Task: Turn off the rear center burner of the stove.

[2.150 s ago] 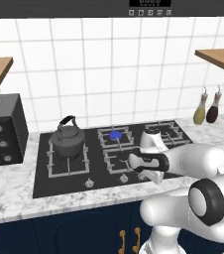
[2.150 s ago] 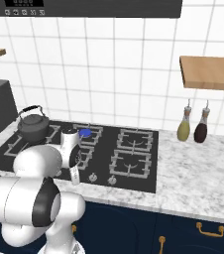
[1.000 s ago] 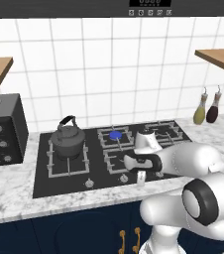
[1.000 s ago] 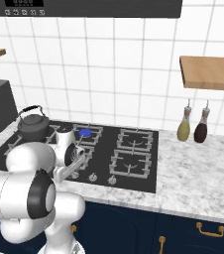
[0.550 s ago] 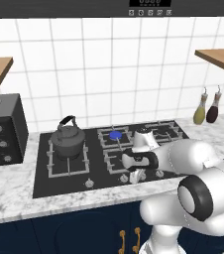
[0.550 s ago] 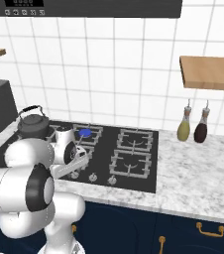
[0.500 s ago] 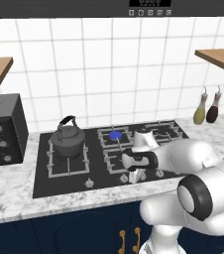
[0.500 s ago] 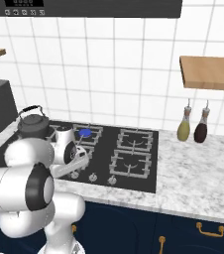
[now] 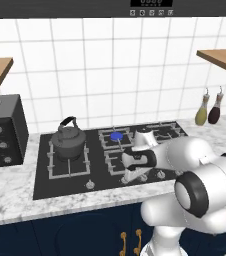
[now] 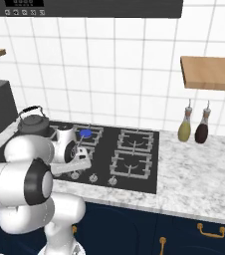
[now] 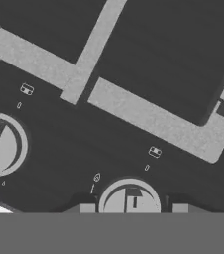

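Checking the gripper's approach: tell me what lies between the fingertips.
In the hand view a round silver knob of the stove sits between the gripper tips; touching or not, I cannot tell.

On the stove [image 9: 45, 181]: kettle [image 9: 68, 141] at nine o'clock of the rear center burner [image 9: 116, 136]; knob row [image 9: 90, 184] at six. Toaster oven [image 9: 2, 131] farther toward nine; bottles [image 9: 208, 110] at three.
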